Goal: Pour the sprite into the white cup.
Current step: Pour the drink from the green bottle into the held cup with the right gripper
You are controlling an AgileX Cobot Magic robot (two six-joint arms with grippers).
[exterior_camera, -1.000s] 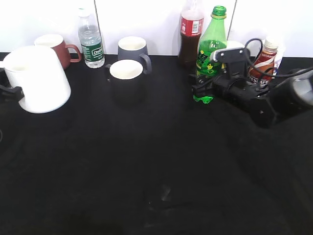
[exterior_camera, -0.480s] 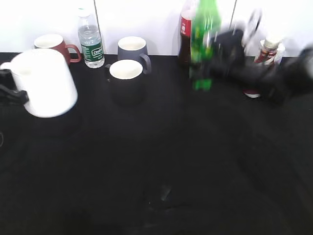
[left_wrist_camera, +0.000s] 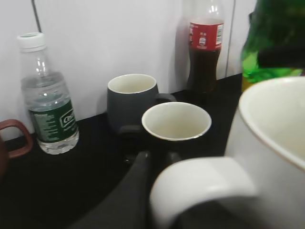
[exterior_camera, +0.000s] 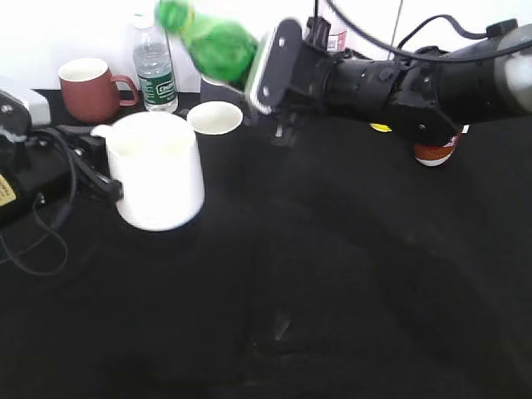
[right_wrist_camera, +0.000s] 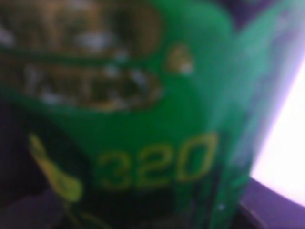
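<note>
The sprite tilts above the white cup on black table — both fingers' grip hidden.

A robot test bench, not a home: black-draped table against plain white wall panels, loose cables, mugs and bottles lined up far-side.

Sprite: fills nearly the whole right wrist view, very close and blurred.
Label: green, with yellow digits "320" low at centre and smeared yellow-white lettering across the top.
Left edge: a yellow mark on the label, shape unclear.
Right edge: bright white background.
Bottom corners: dark, indistinct.
</note>
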